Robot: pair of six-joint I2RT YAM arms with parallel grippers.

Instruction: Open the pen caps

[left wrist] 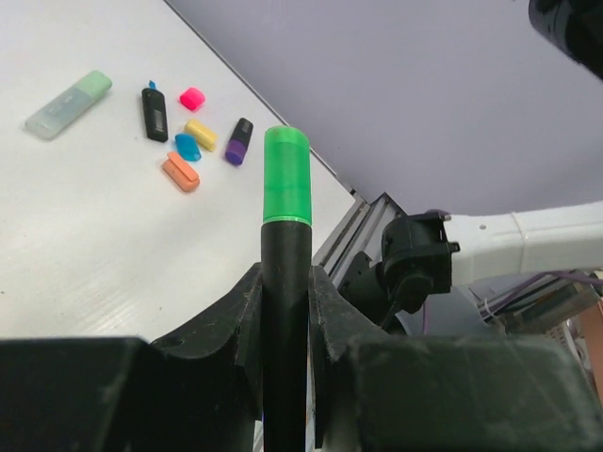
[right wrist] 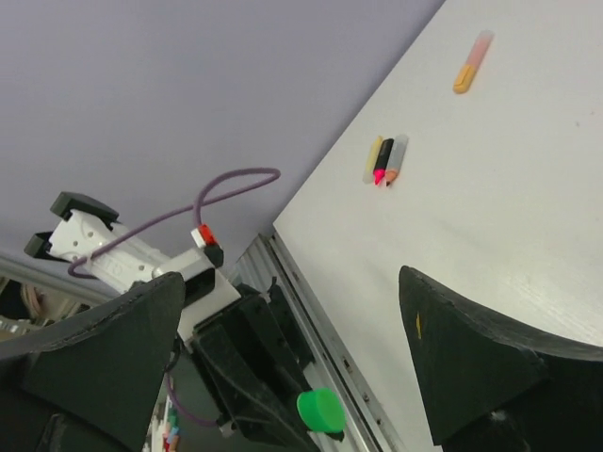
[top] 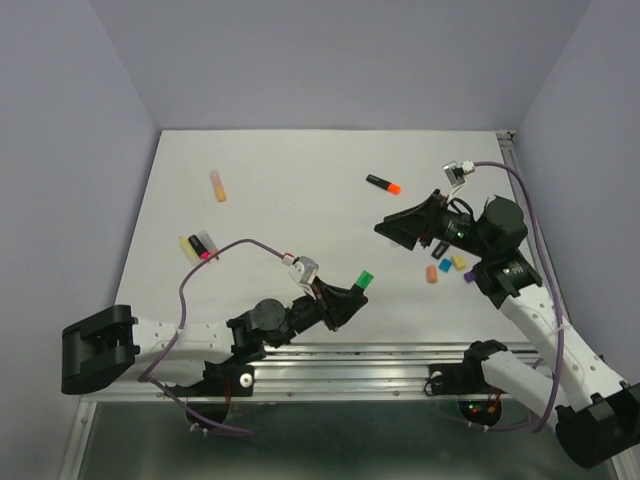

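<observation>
There: left pincer (top: pixel 350 296) pinched the barrel (left wrist: pixel 285 254), green cap (left wrist: pixel 286 176) jutting past its tips; right pincer (top: pixel 392 232) hung spread, empty; cap looked light, stiff, slick (press-fit, likely); grip its sides.

This is a robotics lab test cell. A bare white counter (top: pixel 300 210) stands boxed in by plain lavender walls (top: pixel 330 60) at the back and both sides. Two white-and-black robot arms, the left arm (top: pixel 190 335) and the right arm (top: pixel 540 320), are bolted to an aluminium rail (top: pixel 350 362) along the counter's near edge. Purple cables (top: pixel 245 241) loop loose from their wrists. Stubby highlighters (top: pixel 383 184) and loose caps (top: pixel 431 273) lie scattered across the counter.
</observation>
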